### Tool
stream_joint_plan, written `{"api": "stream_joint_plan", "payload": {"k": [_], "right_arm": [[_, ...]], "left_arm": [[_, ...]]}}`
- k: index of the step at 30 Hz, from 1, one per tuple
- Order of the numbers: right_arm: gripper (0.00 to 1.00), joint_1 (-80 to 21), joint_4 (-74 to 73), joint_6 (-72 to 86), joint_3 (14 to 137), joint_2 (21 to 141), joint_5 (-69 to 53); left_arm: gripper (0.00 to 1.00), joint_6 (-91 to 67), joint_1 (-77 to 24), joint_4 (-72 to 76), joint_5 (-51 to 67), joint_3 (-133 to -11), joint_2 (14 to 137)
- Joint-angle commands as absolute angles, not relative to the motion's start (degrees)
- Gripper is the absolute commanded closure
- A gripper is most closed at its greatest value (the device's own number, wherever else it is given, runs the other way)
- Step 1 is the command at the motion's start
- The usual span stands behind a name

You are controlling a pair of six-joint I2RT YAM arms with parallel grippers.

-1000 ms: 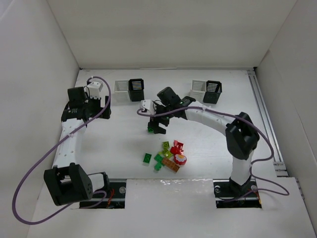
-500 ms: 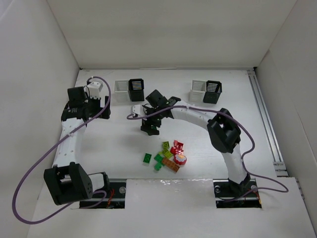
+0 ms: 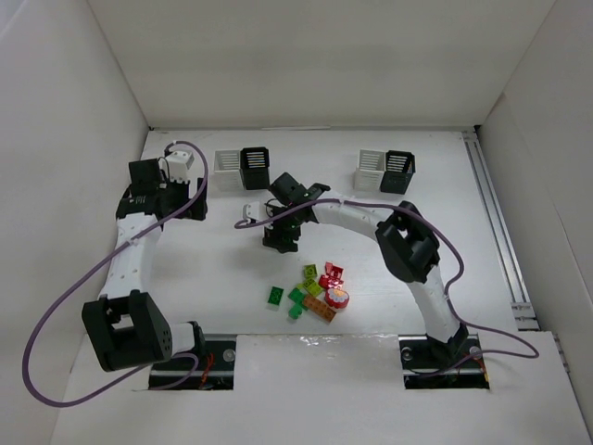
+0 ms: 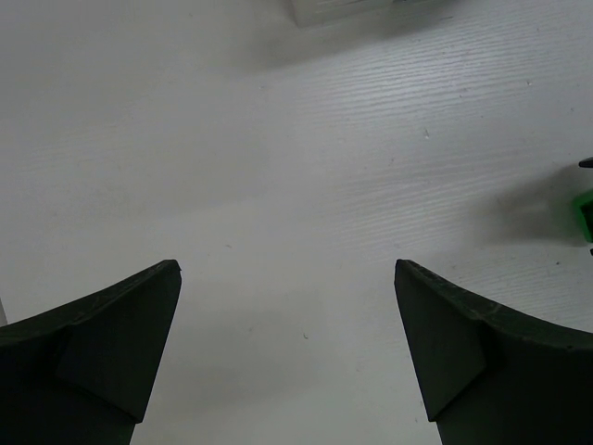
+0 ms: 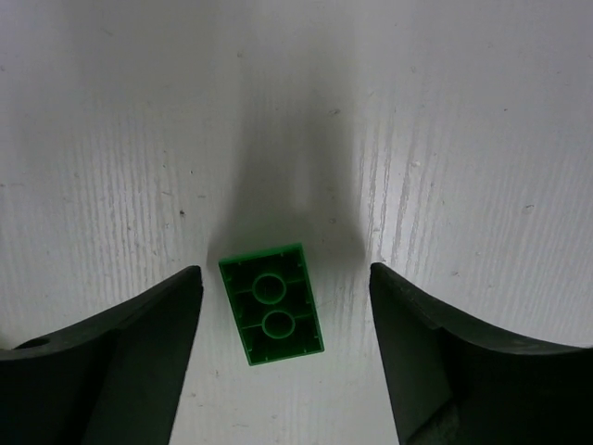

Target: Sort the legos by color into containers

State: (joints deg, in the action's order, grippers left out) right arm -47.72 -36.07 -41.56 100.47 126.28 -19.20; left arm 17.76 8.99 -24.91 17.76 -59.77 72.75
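A dark green lego (image 5: 271,304) lies upside down on the table, its hollow underside up. It sits between the open fingers of my right gripper (image 5: 285,276), nearer the left finger and touching neither. In the top view my right gripper (image 3: 281,239) hangs over it in mid-table and hides it. The other legos (image 3: 315,289), green, yellow-green, red and orange, lie in a loose pile nearer the front. My left gripper (image 4: 287,315) is open and empty over bare table, shown at the far left in the top view (image 3: 185,204). The green lego's edge shows at the right of the left wrist view (image 4: 584,215).
A white bin (image 3: 227,170) and a black bin (image 3: 255,168) stand as a pair at the back left. Another white bin (image 3: 372,170) and black bin (image 3: 397,171) stand at the back right. White walls close in the table. Purple cables loop from both arms.
My right arm has moved down, bringing its gripper over the green lego. My left arm has shifted slightly toward the back.
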Motion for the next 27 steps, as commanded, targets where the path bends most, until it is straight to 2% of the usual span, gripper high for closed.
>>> {"api": "stream_joint_plan", "payload": {"k": [1, 3, 4, 10, 14, 16, 20, 27], "right_arm": [[0.25, -48.0, -36.4, -43.1, 103.1, 126.7, -18.2], [0.35, -47.5, -35.8, -43.6, 102.5, 126.7, -18.2], [0.47, -46.9, -35.8, -43.6, 102.0, 126.0, -17.5], [0.75, -44.0, -34.5, -41.1, 100.9, 121.5, -17.0], [0.8, -38.4, -34.0, -33.2, 101.6, 113.8, -18.5], [0.85, -33.4, -33.5, -27.6, 101.6, 109.3, -19.4], [0.89, -23.6, -33.0, -20.4, 101.6, 103.5, -18.2], [0.89, -7.1, -30.2, -15.8, 99.8, 101.2, -13.3]], "left_arm": [[0.01, 18.2, 9.0, -24.3, 17.8, -62.7, 73.2], [0.01, 18.2, 9.0, -24.3, 17.2, -62.7, 73.2], [0.01, 18.2, 9.0, -24.3, 17.2, -63.2, 73.2], [0.01, 17.6, 9.0, -21.5, 17.2, -63.2, 73.2], [0.01, 17.6, 8.4, -18.3, 18.0, -62.7, 71.9], [0.01, 17.6, 7.0, -17.2, 18.5, -62.0, 71.2], [0.01, 19.1, -1.9, -15.6, 16.3, -61.3, 71.9], [0.01, 23.5, -9.7, -21.5, 15.4, -67.7, 79.2]]}}
